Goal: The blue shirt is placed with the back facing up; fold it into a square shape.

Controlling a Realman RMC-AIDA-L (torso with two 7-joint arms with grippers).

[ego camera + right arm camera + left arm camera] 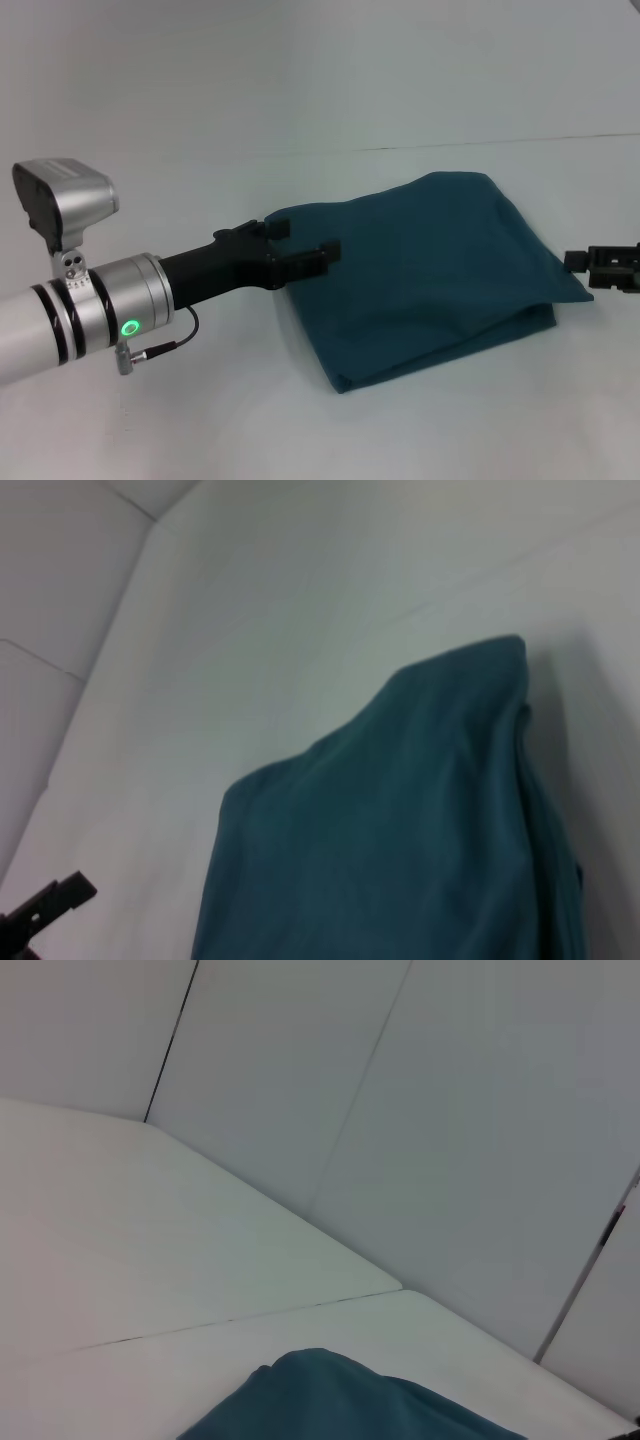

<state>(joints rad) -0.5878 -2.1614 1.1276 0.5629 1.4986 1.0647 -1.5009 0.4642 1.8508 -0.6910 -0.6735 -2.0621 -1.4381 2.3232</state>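
You have the blue shirt folded on the table, right of centre; the left gripper sits at its left edge; the right gripper just beside its right corner.

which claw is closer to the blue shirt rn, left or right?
Left. The left claw is at the blue shirt's left edge, its fingers open and overlapping the cloth. The right claw sits just off the shirt's right corner, near it; contact can't be judged.
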